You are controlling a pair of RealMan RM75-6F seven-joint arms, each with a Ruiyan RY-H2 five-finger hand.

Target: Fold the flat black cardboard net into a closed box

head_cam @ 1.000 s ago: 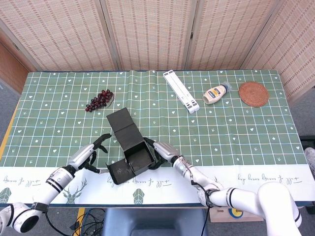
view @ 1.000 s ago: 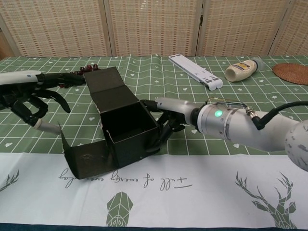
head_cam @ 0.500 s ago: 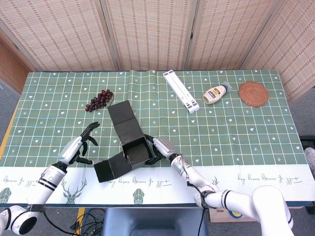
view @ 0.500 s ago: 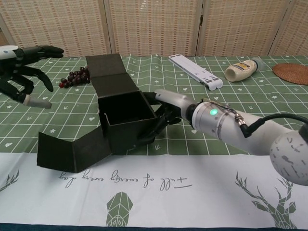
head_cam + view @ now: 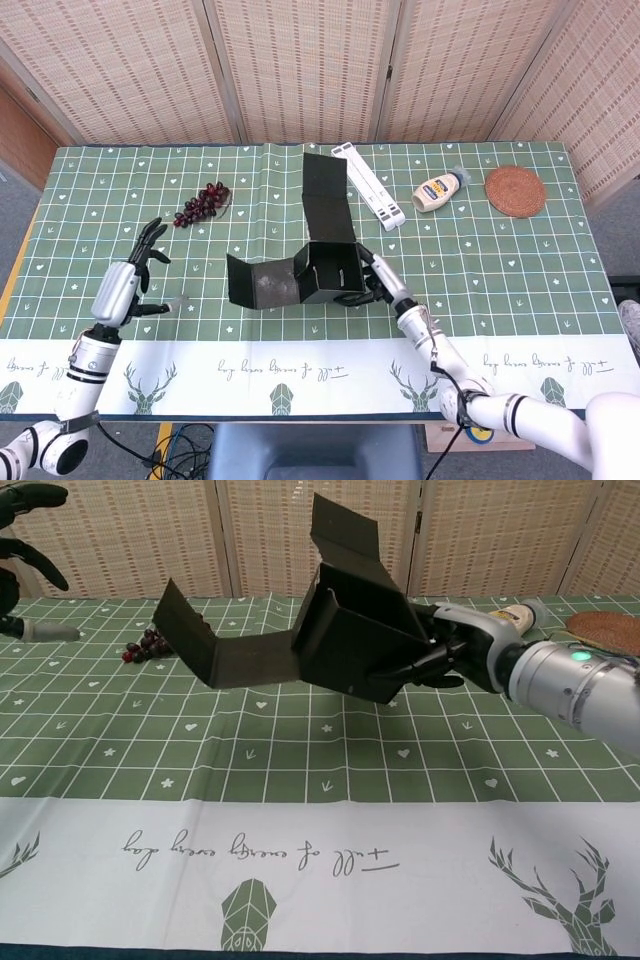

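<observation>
Box (image 5: 350, 630): half-formed black net, lifted clear of the tablecloth (image 5: 480, 250), loose flaps trailing toward the robot's left and rearward.
Right hand (image 5: 375, 285): grasping the box body from its right side.
Left hand (image 5: 125, 285): released, fingers spread, well apart from the nearest flap; farther of the two.

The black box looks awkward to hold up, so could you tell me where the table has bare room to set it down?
Bare cloth lies between the left hand and the box, and right of the right hand, below the bottle and mat. Far edge is crowded: grapes, white stand.
</observation>
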